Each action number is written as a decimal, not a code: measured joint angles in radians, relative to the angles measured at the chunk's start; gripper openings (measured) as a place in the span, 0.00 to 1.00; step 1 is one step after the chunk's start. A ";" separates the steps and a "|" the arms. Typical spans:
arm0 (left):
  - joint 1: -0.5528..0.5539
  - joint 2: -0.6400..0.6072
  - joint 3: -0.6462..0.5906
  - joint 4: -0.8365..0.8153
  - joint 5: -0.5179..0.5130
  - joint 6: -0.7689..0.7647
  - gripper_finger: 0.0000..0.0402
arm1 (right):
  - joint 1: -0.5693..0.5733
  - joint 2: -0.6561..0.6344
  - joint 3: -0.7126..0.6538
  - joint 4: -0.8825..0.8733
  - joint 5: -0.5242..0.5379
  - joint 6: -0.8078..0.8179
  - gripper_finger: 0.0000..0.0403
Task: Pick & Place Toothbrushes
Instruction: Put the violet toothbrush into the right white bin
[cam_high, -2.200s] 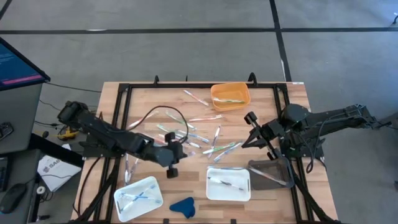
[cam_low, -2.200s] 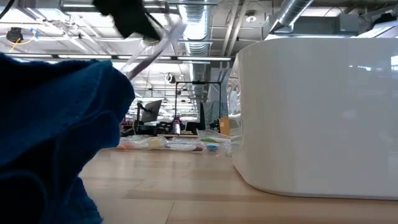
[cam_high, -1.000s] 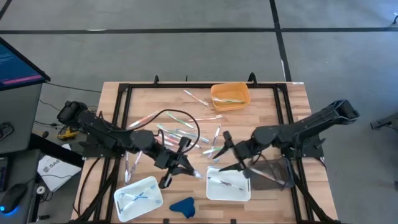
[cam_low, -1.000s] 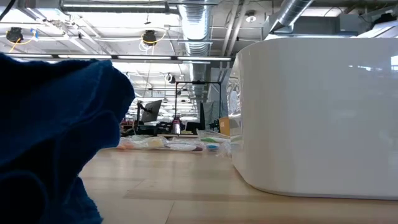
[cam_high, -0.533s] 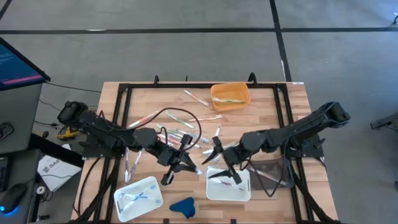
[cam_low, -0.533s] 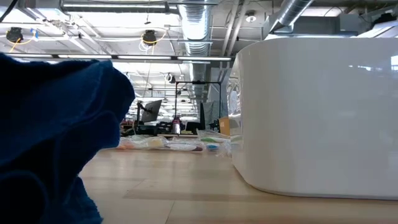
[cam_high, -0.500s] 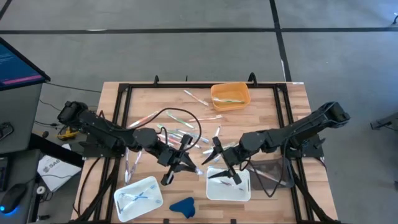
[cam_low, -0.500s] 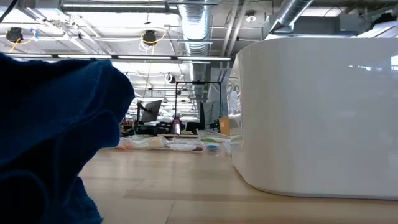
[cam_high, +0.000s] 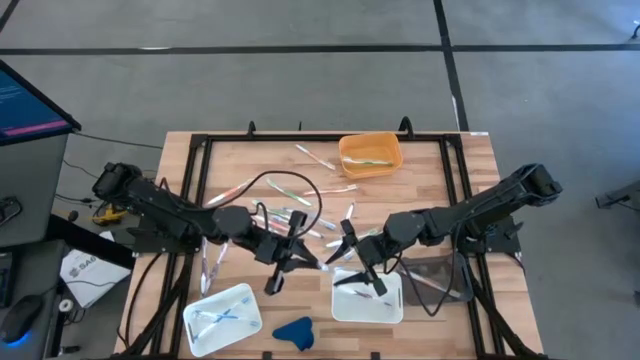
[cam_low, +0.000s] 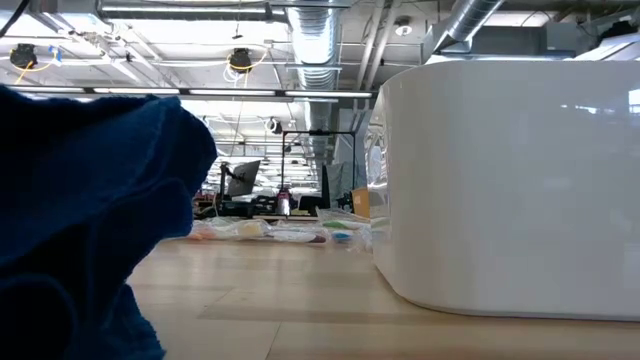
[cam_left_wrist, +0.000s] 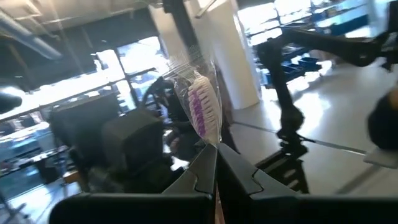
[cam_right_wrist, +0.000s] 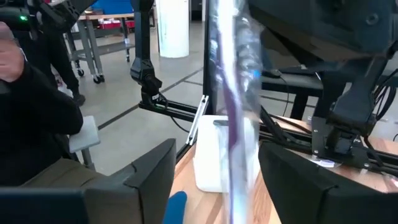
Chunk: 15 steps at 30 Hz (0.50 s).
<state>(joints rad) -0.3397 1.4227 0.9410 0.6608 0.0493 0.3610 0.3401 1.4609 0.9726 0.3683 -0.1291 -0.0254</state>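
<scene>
On wooden table (cam_high: 230, 165) | toothbrushes (cam_high: 300, 215) scattered (workshop behind)

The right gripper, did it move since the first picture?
Yes. The right gripper was out near the dark tray at the table's right side; now it has swung toward the middle, above the white bin, close to the left gripper.

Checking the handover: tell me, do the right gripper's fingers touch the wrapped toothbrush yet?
Apart. In the right wrist view the wrapped toothbrush stands between the right gripper's open fingers, clear of both.
</scene>
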 joint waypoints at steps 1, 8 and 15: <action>0.000 0.000 -0.013 0.024 -0.012 0.000 0.00 | 0.000 0.000 0.000 0.000 0.000 0.000 0.54; 0.010 0.000 -0.033 0.072 -0.024 -0.001 0.00 | -0.009 0.000 0.000 0.003 0.000 0.000 0.43; 0.010 0.000 -0.033 0.071 -0.045 -0.001 0.00 | -0.016 0.000 0.000 0.010 0.000 0.000 0.31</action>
<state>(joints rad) -0.3294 1.4223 0.9077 0.7320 0.0045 0.3595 0.3244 1.4609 0.9726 0.3784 -0.1291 -0.0254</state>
